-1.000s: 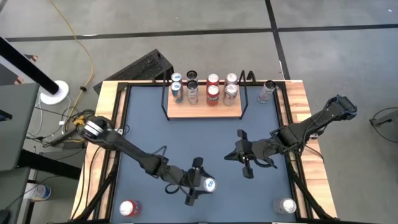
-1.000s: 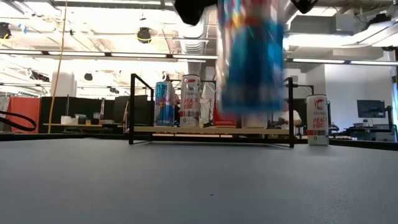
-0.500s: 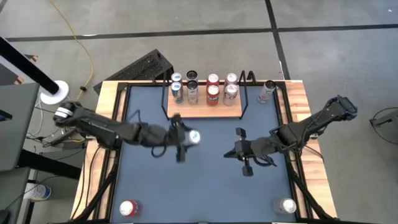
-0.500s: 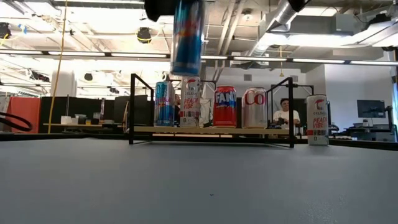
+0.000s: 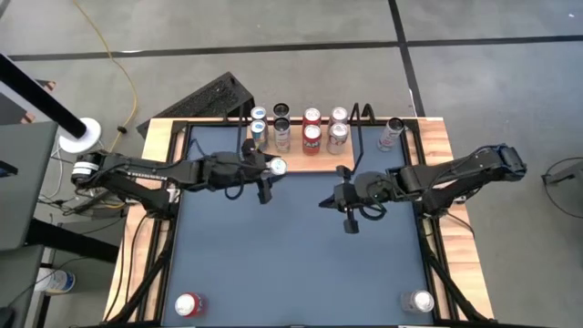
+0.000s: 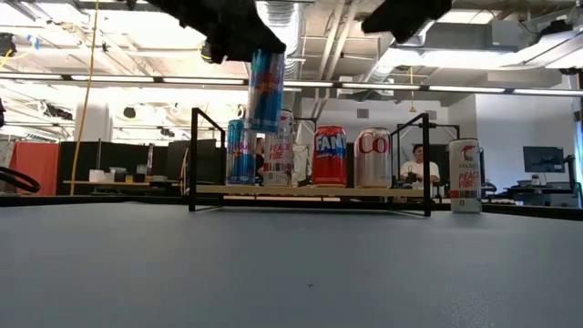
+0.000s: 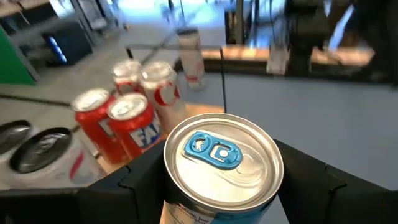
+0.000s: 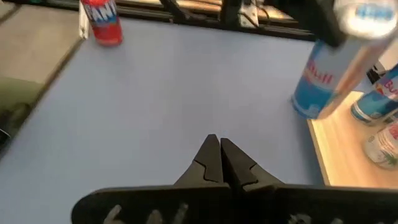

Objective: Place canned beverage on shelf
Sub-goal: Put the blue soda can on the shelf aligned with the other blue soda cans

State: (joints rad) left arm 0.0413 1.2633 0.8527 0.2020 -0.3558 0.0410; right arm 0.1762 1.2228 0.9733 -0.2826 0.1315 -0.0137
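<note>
Left gripper (image 5: 266,168) jaws grasping blue Red Bull can (image 6: 265,91) above shelf (image 5: 301,163) front; right gripper (image 8: 214,152) clenched, empty.

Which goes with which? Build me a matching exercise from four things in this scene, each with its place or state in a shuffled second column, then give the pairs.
Things:
1. blue can
2. right pincer
3. white can
4. red can

Places or states:
a. standing on the shelf
b. shut, holding nothing
c. standing outside the shelf, off its end
d. held in the air by the left pincer

Pairs: 1-d, 2-b, 3-c, 4-a
</note>
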